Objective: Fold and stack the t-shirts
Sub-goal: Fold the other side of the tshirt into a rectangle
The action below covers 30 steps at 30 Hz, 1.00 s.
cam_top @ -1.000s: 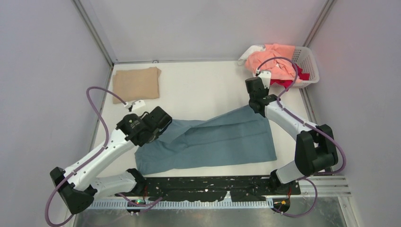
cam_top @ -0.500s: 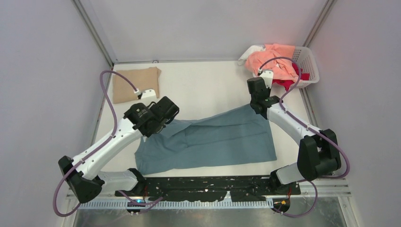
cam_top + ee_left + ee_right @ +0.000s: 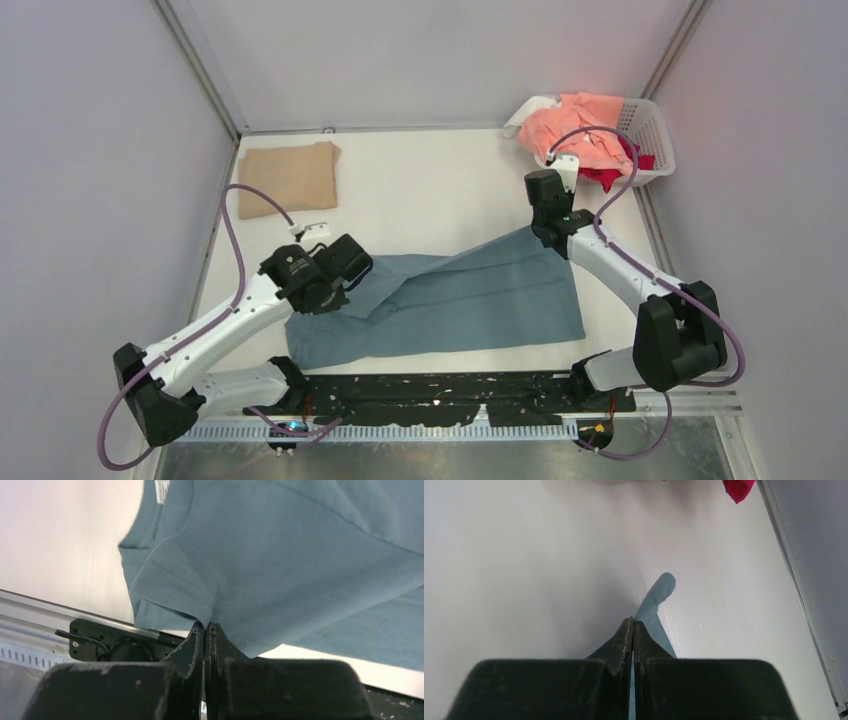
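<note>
A dusty teal-blue t-shirt [image 3: 470, 300] lies stretched across the middle of the table. My left gripper [image 3: 345, 285] is shut on its left edge and holds that edge lifted; the left wrist view shows the fabric [image 3: 280, 565] pinched at my fingertips [image 3: 206, 626]. My right gripper [image 3: 550, 235] is shut on the shirt's far right corner; a tongue of teal cloth [image 3: 659, 597] sticks out past the closed tips. A folded tan t-shirt [image 3: 288, 177] lies at the far left. Peach-pink [image 3: 580, 125], red [image 3: 600, 176] and white [image 3: 527, 112] shirts are piled in the basket.
A white plastic lattice basket [image 3: 652, 135] stands at the far right corner. Grey walls enclose the table on three sides. A black perforated plate [image 3: 450, 395] and a metal rail run along the near edge between the arm bases.
My left gripper swung toward the far side with the shirt's left edge, then came back nearer and lower. My right gripper shifted slightly right, still holding the corner.
</note>
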Each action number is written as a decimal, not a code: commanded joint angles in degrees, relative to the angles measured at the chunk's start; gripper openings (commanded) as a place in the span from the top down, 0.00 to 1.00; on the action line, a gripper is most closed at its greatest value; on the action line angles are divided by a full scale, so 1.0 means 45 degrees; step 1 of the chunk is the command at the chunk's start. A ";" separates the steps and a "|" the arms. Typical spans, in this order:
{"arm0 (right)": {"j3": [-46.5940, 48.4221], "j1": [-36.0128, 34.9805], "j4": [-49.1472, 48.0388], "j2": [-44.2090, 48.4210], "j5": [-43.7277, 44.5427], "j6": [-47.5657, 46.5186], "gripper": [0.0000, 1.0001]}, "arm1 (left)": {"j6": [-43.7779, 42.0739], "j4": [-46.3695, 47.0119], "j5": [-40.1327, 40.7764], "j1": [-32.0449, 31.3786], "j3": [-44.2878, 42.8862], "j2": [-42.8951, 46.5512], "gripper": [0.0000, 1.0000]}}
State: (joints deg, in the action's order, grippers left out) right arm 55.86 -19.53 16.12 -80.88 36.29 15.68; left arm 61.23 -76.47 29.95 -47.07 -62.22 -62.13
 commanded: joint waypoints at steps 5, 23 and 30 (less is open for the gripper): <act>-0.0600 -0.0074 -0.0909 0.0841 0.0446 -0.0272 0.94 | 0.0623 0.1043 -0.2007 -0.0891 0.1278 -0.0195 1.00; -0.1942 -0.0167 0.0253 0.1057 0.1074 0.1216 0.93 | -0.0020 0.2690 -0.3530 -0.1200 0.3378 -0.1632 0.90; -0.2069 -0.0190 0.2758 0.1378 0.2536 0.3294 0.52 | -0.0800 0.3032 -0.4449 -0.1301 0.4244 -0.0142 0.47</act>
State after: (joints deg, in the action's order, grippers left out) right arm 46.89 -20.14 21.12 -78.13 41.65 23.46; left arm 61.01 -64.66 14.20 -52.21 -44.49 -68.20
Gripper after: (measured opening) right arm 0.417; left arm 0.462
